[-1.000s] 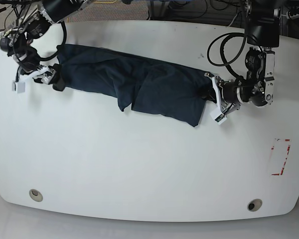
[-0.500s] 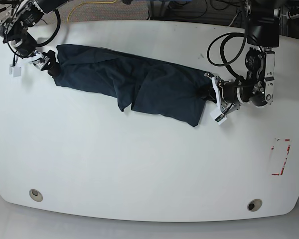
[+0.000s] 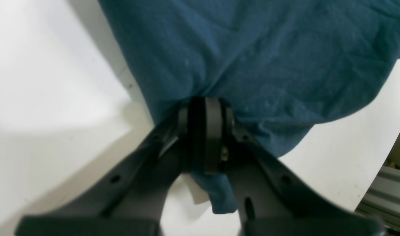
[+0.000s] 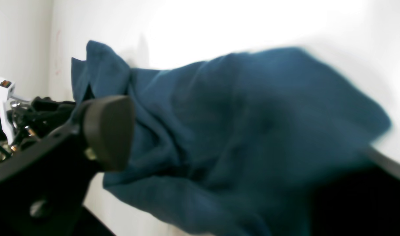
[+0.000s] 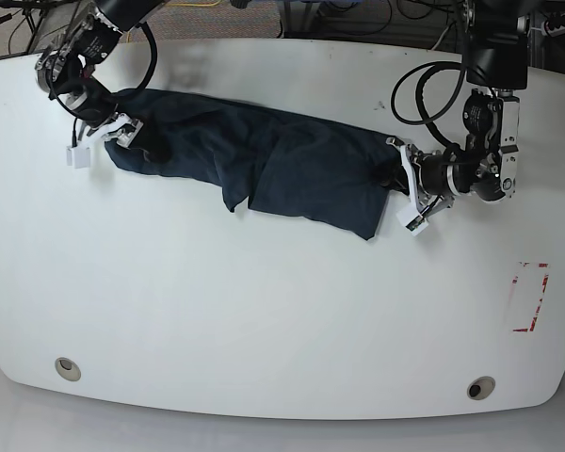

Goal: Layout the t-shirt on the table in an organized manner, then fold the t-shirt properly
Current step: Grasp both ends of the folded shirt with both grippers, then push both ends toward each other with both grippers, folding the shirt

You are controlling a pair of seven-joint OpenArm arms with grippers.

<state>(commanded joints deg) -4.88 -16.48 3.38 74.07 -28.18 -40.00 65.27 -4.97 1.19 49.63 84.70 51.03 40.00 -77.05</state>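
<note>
While stretched across the glossy white table (image 5: 264, 311), soft crumpled t-shirt (image 5: 264, 165), one end in pinched-together fingers (image 3: 213, 131).

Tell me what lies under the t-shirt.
Under the t-shirt only the white table shows, around its edges. The fabric covers whatever is beneath its middle. The left gripper pinches one end; the right gripper is open over the other.

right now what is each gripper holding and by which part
Only the left gripper holds the navy t-shirt. The left gripper is shut on a pinch of fabric at one end; the right gripper is open at the opposite end. Which garment part each end is cannot be told.
</note>
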